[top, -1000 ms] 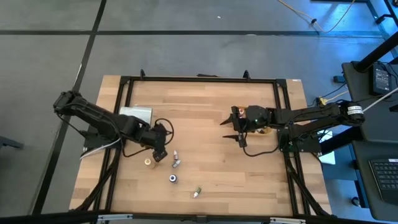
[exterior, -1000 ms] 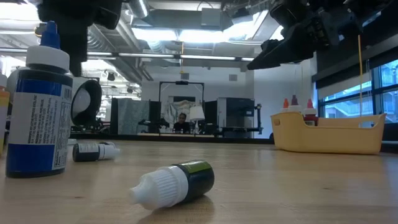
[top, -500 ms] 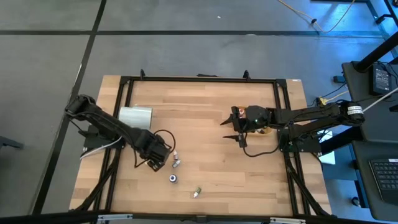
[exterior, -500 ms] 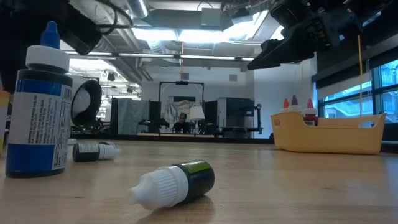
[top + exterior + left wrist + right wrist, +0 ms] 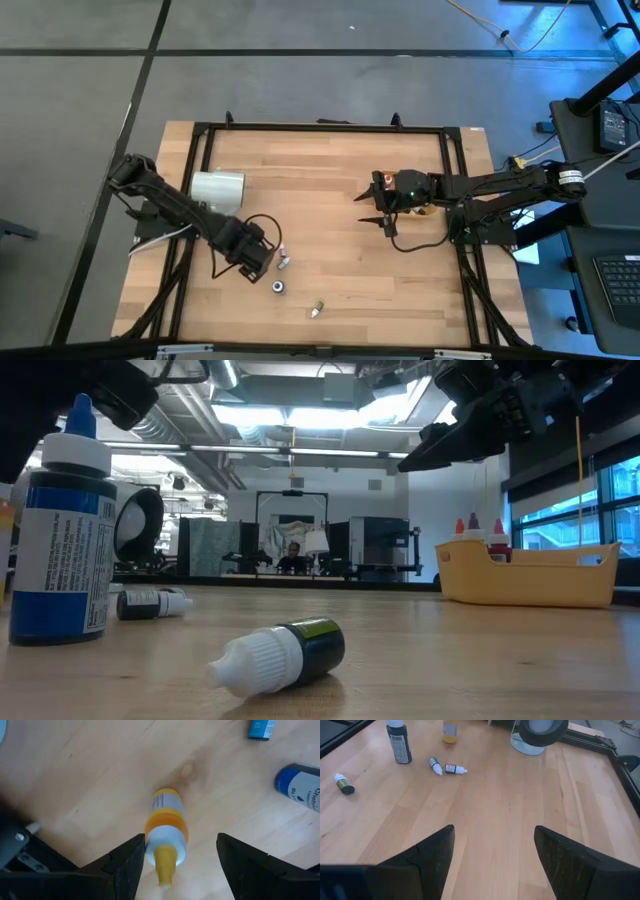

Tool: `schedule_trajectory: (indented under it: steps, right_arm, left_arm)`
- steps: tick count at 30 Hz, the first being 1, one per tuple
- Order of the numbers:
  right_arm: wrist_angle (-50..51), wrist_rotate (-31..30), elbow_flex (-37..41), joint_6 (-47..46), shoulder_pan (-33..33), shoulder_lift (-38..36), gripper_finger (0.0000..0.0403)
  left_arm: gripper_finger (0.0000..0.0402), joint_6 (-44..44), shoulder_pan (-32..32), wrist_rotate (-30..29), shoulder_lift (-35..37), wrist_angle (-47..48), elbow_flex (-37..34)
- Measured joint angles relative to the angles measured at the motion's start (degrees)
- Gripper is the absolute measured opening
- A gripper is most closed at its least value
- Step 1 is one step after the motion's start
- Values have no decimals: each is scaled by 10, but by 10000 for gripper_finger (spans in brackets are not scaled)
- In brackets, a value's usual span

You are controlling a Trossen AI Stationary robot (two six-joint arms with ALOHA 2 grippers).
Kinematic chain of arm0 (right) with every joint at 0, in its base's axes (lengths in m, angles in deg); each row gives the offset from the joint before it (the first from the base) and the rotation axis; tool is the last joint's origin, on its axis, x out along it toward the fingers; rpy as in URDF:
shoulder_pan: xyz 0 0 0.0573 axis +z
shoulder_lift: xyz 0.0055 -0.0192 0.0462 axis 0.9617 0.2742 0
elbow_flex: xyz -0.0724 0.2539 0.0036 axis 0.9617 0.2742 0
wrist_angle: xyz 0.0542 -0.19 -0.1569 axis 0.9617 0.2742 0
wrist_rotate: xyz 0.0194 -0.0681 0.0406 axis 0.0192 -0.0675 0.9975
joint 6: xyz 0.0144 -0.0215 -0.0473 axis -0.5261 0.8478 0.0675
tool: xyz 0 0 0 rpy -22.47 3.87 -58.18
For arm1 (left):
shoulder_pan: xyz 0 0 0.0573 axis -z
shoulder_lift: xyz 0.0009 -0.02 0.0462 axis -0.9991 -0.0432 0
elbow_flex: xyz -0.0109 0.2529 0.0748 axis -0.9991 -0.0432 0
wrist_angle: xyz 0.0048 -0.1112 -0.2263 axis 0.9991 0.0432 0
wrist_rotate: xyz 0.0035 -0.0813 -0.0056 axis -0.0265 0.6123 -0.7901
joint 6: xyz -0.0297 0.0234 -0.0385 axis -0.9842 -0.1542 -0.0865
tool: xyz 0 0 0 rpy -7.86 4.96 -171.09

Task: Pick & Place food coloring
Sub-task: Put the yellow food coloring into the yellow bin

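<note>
While the right gripper (image 5: 385, 208) waits wide open mid-table, the left gripper (image 5: 176, 852), open, straddles the upright orange bottle (image 5: 166, 822) directly beneath it

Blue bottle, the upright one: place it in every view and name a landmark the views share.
High view: blue bottle left of centre, towards the bottom of the table.
Low view: far left, standing tall.
Left wrist view: right edge, cut off.
Right wrist view: upper left, upright.
Landmark: green bottle lying on its side close by; not in the left wrist view.
</note>
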Motion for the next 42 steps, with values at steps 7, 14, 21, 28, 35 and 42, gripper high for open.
schedule_trajectory:
  steps: [7,14,21,28,35,42]
  right_arm:
    - [0,0,0,0,0,0,277]
    - [0,0,0,0,0,0,277]
    - [0,0,0,0,0,0,277]
    - [0,0,0,0,0,0,277]
    - [0,0,0,-1,0,0,277]
    - [0,0,0,0,0,0,277]
  left_arm:
    - [239,-30,24,-26,0,0,0]
    - [239,-43,28,-43,0,1,0]
    - [239,-34,28,-37,-22,2,0]
    - [230,-3,28,-17,-46,1,0]
    - [169,2,28,-12,-47,0,0]
    - [139,3,28,-11,-46,2,0]
